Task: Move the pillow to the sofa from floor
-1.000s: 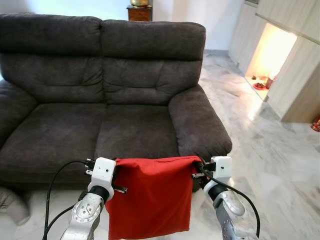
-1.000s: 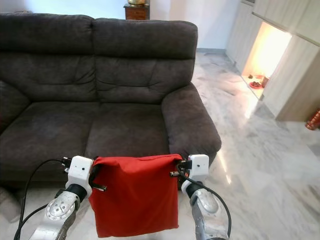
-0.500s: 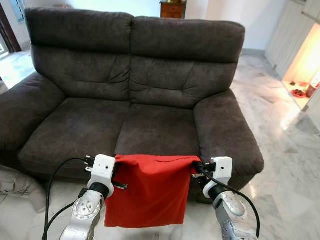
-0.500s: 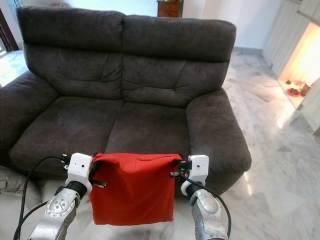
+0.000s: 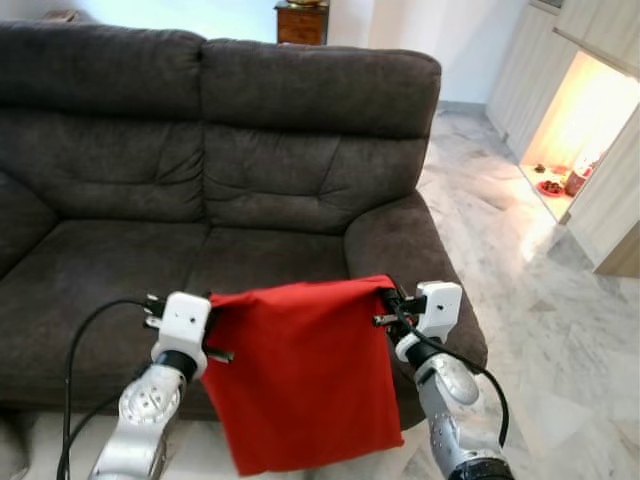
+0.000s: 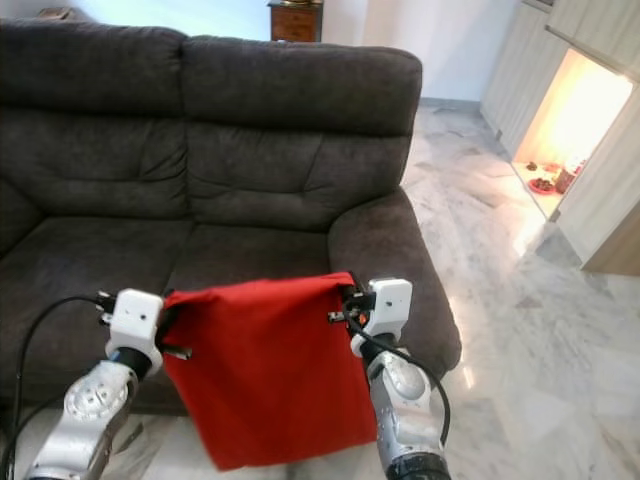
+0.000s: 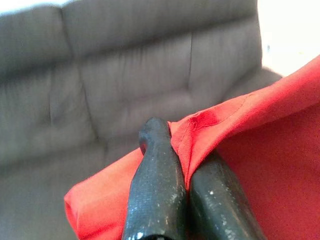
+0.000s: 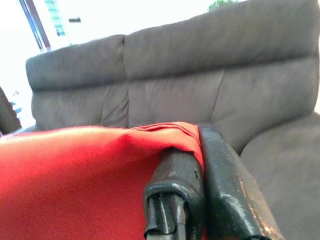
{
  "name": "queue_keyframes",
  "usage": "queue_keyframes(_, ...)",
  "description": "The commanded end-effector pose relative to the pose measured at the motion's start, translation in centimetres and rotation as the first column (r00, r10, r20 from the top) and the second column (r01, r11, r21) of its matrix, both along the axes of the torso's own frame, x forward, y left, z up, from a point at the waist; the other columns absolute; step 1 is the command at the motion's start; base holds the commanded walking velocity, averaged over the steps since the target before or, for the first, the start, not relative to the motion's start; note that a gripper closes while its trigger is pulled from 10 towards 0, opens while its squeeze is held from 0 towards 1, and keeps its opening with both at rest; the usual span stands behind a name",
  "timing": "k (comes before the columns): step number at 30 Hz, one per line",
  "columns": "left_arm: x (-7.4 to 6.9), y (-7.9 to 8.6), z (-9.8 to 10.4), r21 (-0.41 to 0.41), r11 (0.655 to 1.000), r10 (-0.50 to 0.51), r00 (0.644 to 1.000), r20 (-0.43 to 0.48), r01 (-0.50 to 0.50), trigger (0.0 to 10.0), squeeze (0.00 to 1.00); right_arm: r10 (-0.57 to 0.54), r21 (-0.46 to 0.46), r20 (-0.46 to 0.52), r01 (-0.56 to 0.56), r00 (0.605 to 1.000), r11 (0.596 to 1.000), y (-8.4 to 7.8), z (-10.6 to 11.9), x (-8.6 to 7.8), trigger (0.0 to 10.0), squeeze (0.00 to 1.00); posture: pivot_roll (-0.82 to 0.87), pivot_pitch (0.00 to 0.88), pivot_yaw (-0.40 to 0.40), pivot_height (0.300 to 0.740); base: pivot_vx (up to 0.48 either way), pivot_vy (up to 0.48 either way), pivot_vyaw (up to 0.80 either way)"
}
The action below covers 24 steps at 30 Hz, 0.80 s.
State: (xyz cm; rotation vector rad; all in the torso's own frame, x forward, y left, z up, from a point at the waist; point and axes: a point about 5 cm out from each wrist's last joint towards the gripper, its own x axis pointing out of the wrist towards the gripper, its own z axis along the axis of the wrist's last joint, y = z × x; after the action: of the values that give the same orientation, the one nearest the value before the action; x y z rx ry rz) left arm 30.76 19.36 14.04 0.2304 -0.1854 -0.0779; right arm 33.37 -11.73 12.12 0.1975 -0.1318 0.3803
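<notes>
Hanging limp before the sofa, the red pillow looks soft and light; the left gripper pinches its 9 o'clock top corner, the right gripper its 3 o'clock corner.

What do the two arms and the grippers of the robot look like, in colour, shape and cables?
Both arms are silver metal with rounded joints. Each ends in a white boxy wrist block. The left gripper and the right gripper each have two long black fingers with a slightly rough, scuffed surface. Black cables loop from each wrist block back along the arm.
</notes>
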Motion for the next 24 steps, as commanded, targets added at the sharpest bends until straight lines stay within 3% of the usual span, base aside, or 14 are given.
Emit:
queue_keyframes(1,0.5,-0.2,3.9,0.008,1.0,-0.008,0.989,0.144,0.007,10.0,0.0,0.017,-0.01,0.189,-0.015,0.982,1.0,0.1,4.3,0.7,10.0,0.0,0.13,0.0,-0.042,0.74,0.375,0.0,0.0)
queue_keyframes(2,0.5,-0.2,3.9,0.008,1.0,-0.008,0.989,0.144,0.007,10.0,0.0,0.017,-0.01,0.189,-0.015,0.982,1.0,0.1,4.3,0.7,10.0,0.0,0.13,0.0,-0.042,0.74,0.375,0.0,0.0)
queue_keyframes(4,0.9,0.8,6.8,0.004,1.0,0.018,0.974,0.226,-0.019,10.0,0.0,0.037,-0.007,0.264,-0.036,0.964,0.999,0.5,6.3,1.0,10.0,0.0,0.13,0.0,-0.044,0.74,0.377,0.0,0.71)
queue_keyframes(10,0.9,1.2,9.6,0.041,0.999,0.007,0.958,0.288,-0.02,10.0,0.0,0.054,0.037,0.278,-0.067,0.959,0.997,0.7,7.5,1.1,10.0,0.0,0.14,0.0,-0.046,0.74,0.384,0.0,0.27)
queue_keyframes(24,0.9,0.9,11.4,0.062,0.998,-0.008,0.952,0.307,-0.011,10.0,0.0,0.111,0.008,0.382,-0.123,0.918,0.992,2.0,10.9,1.1,10.0,0.0,0.13,0.0,-0.038,0.74,0.391,0.0,0.0)
